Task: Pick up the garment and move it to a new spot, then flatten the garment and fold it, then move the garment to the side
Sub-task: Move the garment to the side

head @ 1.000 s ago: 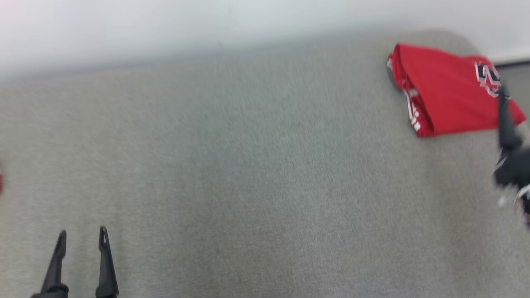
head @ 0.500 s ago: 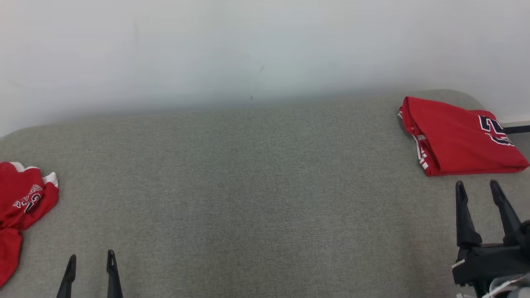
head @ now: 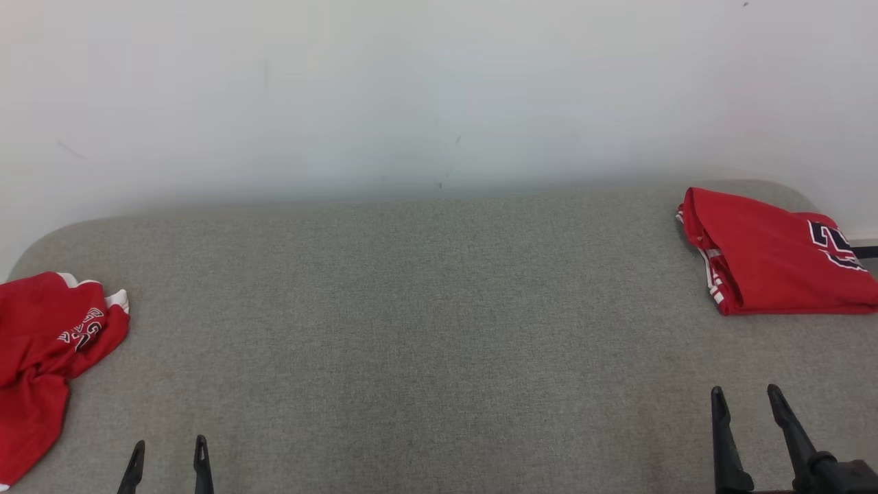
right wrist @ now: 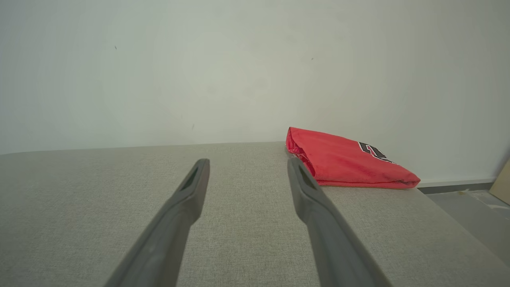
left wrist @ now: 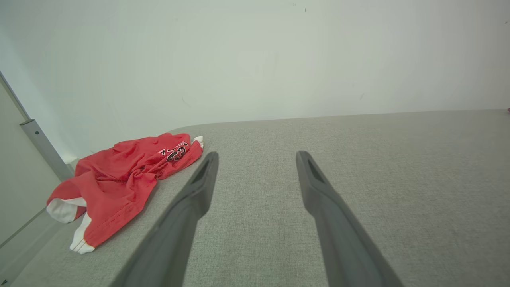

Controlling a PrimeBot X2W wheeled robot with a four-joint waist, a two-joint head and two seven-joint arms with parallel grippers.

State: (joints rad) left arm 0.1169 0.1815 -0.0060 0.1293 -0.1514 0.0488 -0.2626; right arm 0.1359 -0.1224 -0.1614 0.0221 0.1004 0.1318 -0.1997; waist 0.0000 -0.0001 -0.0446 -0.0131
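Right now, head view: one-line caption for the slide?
Left gripper and right gripper open and empty over grey fabric surface; folded red jersey far right, crumpled red garment at left edge.

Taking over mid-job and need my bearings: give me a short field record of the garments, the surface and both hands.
surface: grey padded surface against a pale wall
crumpled garment: red with white trim, bunched at the surface's left edge
folded garment: red, folded flat at the far right corner
left hand: open, holding nothing, near left, apart from the crumpled garment
right hand: open, holding nothing, near right, short of the folded garment
task state: one garment folded and set aside, the other not yet flattened
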